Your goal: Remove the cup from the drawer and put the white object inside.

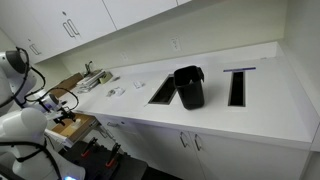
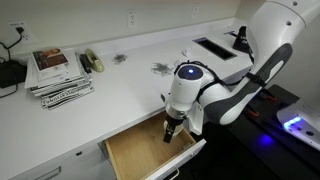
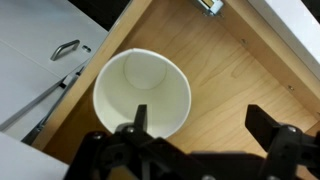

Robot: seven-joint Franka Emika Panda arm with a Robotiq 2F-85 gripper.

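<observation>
- Cup (image 3: 140, 85): white, empty and upright, it stands on the wooden floor of the drawer (image 3: 235, 75), close to one side wall.
- Drawer: it is pulled out from under the white worktop (image 2: 120, 85), and its light-brown box shows in an exterior view (image 2: 140, 152).
- Hand (image 3: 200, 118): it is spread wide and holds nothing. One finger (image 3: 138, 118) lies over the cup's mouth at the rim, and the opposite finger is over bare wood beside the cup, so the cup's wall stands between them. I cannot tell whether the finger touches the rim.
- Arm: in an exterior view it bends down from above the worktop, with the hand (image 2: 172, 130) lowered into the drawer; the cup is partly hidden there.
- Worktop: a stack of magazines (image 2: 55, 72) lies near the wall, and small pale items (image 2: 160, 68) lie well apart from the drawer, too small to identify.
- A black container (image 1: 188, 87) stands between two rectangular openings in the worktop.
- A cabinet door with a bar handle (image 3: 65, 48) shows beside the drawer in the wrist view.
</observation>
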